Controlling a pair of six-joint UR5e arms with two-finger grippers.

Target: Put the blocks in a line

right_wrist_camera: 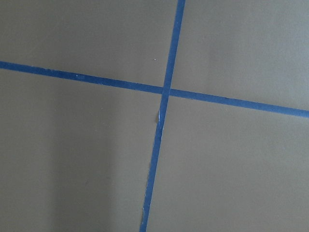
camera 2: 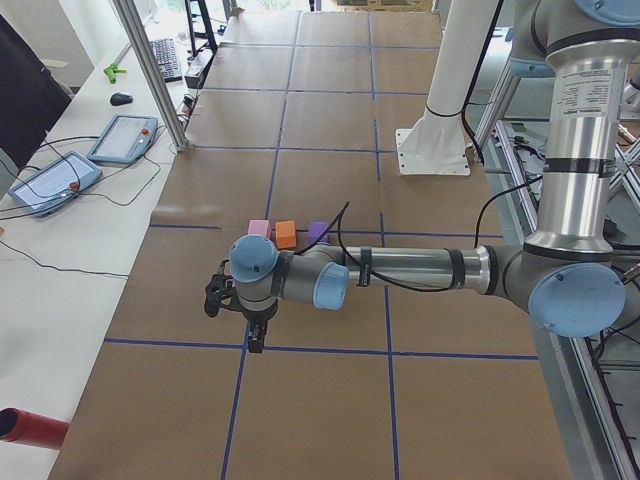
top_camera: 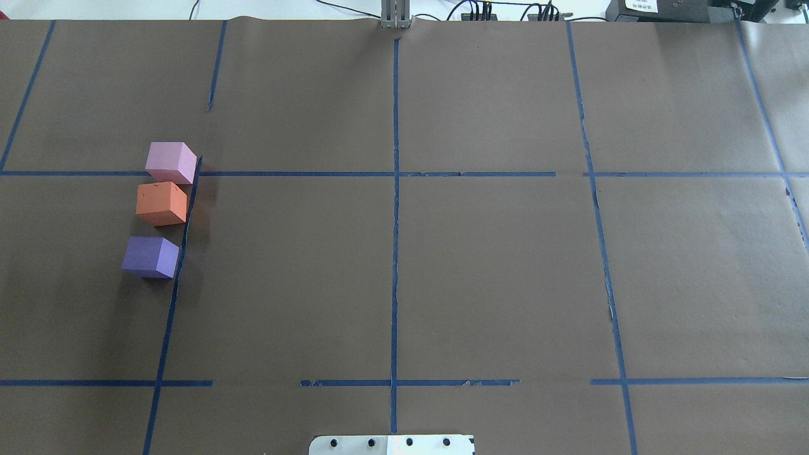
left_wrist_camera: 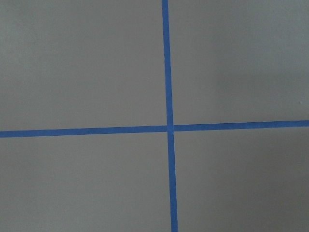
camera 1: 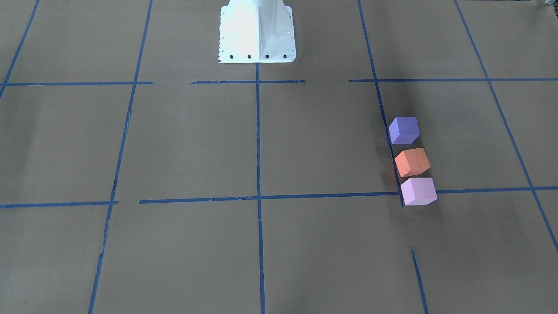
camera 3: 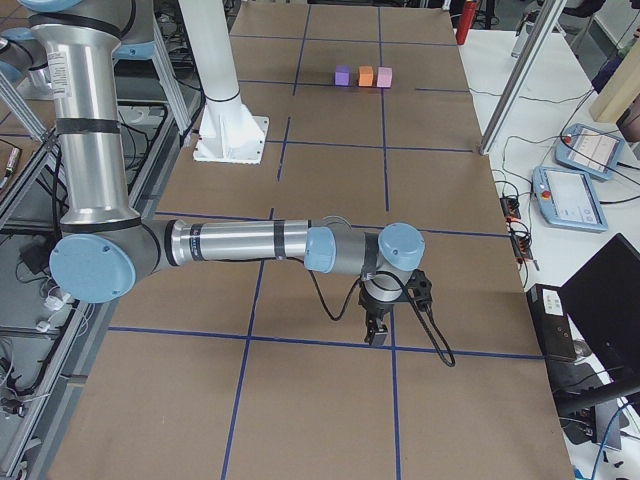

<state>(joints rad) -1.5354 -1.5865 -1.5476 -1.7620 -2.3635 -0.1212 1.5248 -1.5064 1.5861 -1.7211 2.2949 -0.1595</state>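
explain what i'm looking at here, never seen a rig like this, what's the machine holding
It's a robot with two arms at a table covered in brown paper with blue tape lines. Two pictures look down on it, two look along it from the ends, two come from wrist cameras and show only paper and tape. In a row sit the purple block, orange block and pink block. The left gripper and right gripper seem to hold nothing; open or shut, I cannot tell.

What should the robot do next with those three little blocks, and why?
Probably nothing more than a tidy-up: slide the purple block a touch toward the orange block. The pink block, orange and purple already form a row along the tape line, but the purple one sits slightly further apart.
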